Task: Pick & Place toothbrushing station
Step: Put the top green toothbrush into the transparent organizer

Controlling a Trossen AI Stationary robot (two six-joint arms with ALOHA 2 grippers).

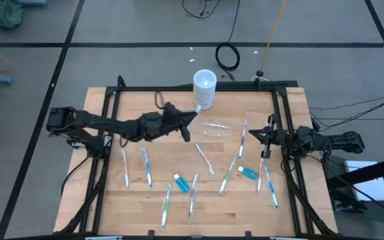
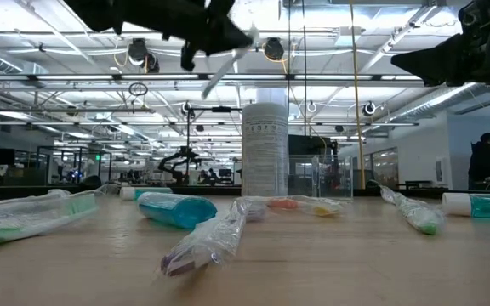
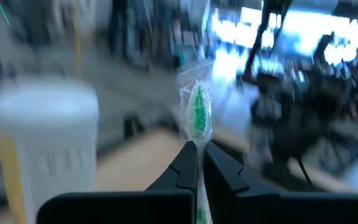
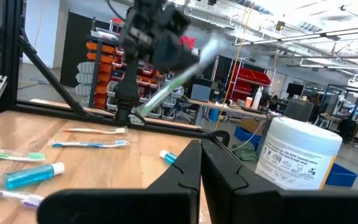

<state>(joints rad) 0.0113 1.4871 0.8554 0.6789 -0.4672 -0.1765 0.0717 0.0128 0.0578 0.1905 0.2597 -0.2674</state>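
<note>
My left gripper (image 1: 187,124) is high above the table's middle, shut on a green toothbrush in a clear wrapper (image 3: 197,115), close to the tall white cylinder (image 1: 205,88). The held toothbrush also shows in the low view (image 2: 226,64) and the right wrist view (image 4: 178,79). The clear see-through container (image 1: 216,128) rests on the table just right of my left gripper. Several wrapped toothbrushes (image 1: 146,167) and two blue white-capped tubes (image 1: 181,184) (image 1: 248,173) lie flat on the wood. My right gripper (image 4: 201,152) is shut and empty near the table's right edge (image 1: 264,137). My left gripper pinches the wrapped green toothbrush between its two fingers, at the stretch just below the bristle end (image 3: 197,142). The brush runs along the fingers and its bristle end sticks out past the fingertips toward the white cylinder. It is lifted clear of the table.
The white cylinder stands upright at the table's far edge, also in the left wrist view (image 3: 42,143). A black frame rail (image 1: 199,89) runs round the wooden table top. Loose toothbrushes cover the near half (image 1: 193,193); bare wood lies at the far left (image 1: 135,107).
</note>
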